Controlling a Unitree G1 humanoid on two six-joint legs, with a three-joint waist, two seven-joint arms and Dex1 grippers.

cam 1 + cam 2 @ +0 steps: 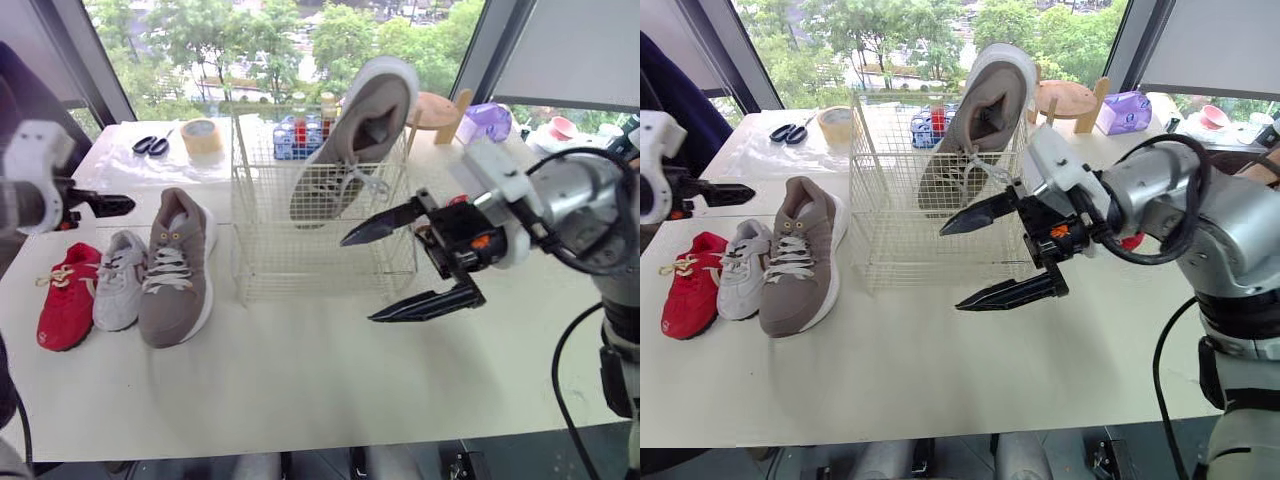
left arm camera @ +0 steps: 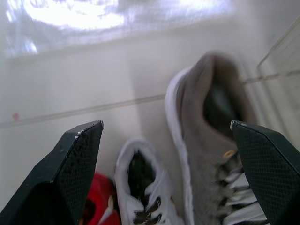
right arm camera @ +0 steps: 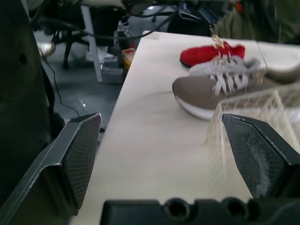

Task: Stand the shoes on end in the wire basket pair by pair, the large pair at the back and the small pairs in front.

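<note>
A white wire basket [image 1: 262,232] stands mid-table. One large grey shoe [image 1: 357,130] stands on end inside it, heel up, leaning at the back right. Its mate [image 1: 178,268] lies flat on the table left of the basket, beside a small white shoe [image 1: 119,280] and a small red shoe [image 1: 68,296]. My right gripper [image 1: 360,280] is open and holds nothing, hovering in front of the basket's right front corner. My left gripper [image 1: 118,205] hangs open behind the shoe row; between its fingers [image 2: 77,159] the left wrist view shows the grey shoe's heel [image 2: 211,112].
Scissors [image 1: 152,145] and a tape roll [image 1: 201,135] lie at the back left. A blue rack of bottles [image 1: 299,135] stands behind the basket. A wooden stool [image 1: 437,108] and a purple pack [image 1: 488,120] are at the back right.
</note>
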